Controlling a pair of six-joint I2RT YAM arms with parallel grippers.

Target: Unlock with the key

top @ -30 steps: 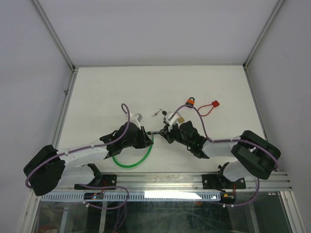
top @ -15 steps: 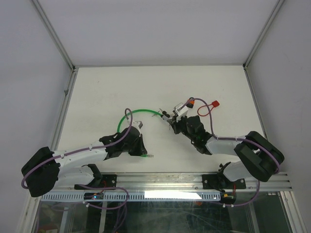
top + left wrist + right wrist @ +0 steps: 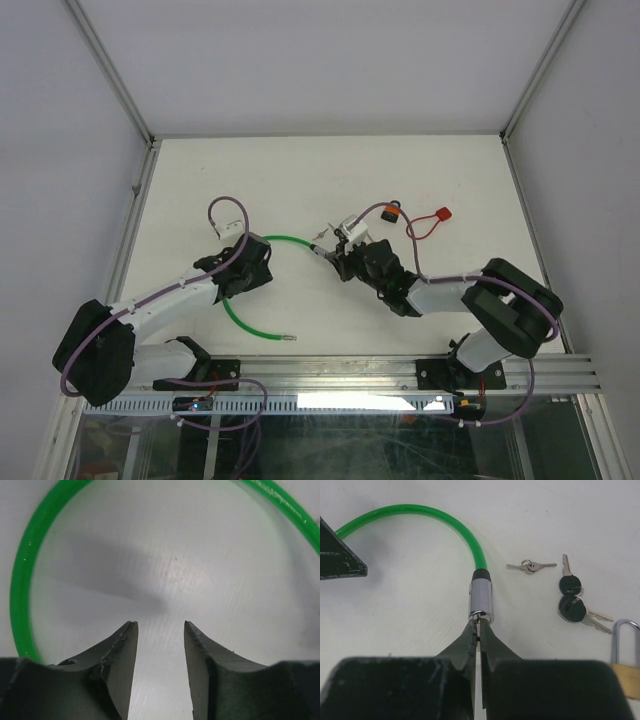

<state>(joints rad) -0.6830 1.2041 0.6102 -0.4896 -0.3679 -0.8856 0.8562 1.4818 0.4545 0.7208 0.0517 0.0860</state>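
A green cable lock (image 3: 238, 320) lies on the white table, its free metal end (image 3: 290, 340) out of the lock body, near the front. My right gripper (image 3: 478, 626) is shut on a key (image 3: 478, 630) that sits in the chrome lock cylinder (image 3: 481, 599); the green cable (image 3: 420, 511) curves away from it to the left. In the top view the right gripper (image 3: 335, 256) is at mid table. My left gripper (image 3: 160, 625) is open and empty above the table, inside the cable's loop (image 3: 22, 580); in the top view it (image 3: 258, 262) is left of the cylinder.
A small silver key pair (image 3: 530, 566), two black-headed keys (image 3: 572, 597) and a brass padlock (image 3: 626, 672) lie right of the cylinder. An orange padlock (image 3: 392, 211) and a red cable lock (image 3: 432, 218) lie behind the right arm.
The cable's end has come out of the lock body and dropped to the front of the table. My left gripper has let go and pulled back left. My right gripper has carried the cylinder slightly left.
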